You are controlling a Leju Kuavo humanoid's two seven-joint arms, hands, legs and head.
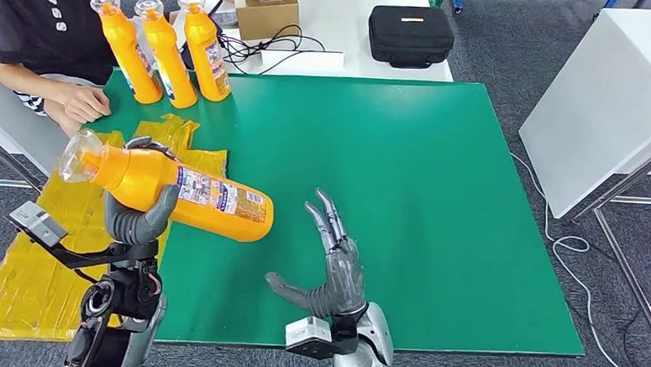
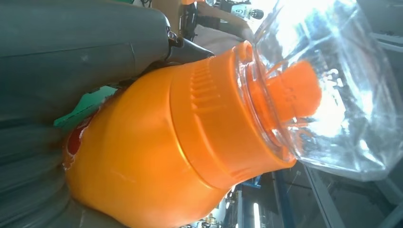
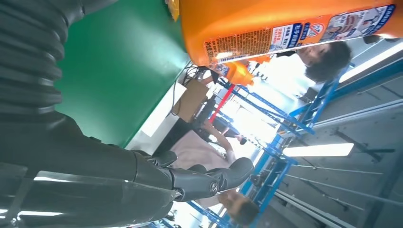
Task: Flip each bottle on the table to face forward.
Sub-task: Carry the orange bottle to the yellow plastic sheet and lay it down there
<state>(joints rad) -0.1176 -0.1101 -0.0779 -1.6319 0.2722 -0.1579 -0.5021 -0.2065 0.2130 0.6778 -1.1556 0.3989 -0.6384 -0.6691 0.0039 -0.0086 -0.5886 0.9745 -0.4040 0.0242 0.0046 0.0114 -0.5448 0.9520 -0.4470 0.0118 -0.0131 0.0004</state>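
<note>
Gripping an orange bottle [image 1: 179,191] tilted on its side above the green counter [image 1: 406,179], the left hand [image 1: 139,216] holds it near the near-left edge. The right hand [image 1: 330,264] hovers beside it, fingers spread, holding nothing. Three bottles [image 1: 162,50] stand upright at the far-left corner.

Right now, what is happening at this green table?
The left robot hand holds an orange bottle on its side above the table, label up. The right robot hand is open beside the bottle's base, empty. Three more bottles stand at the far left corner, and a person's hand rests next to them.
</note>
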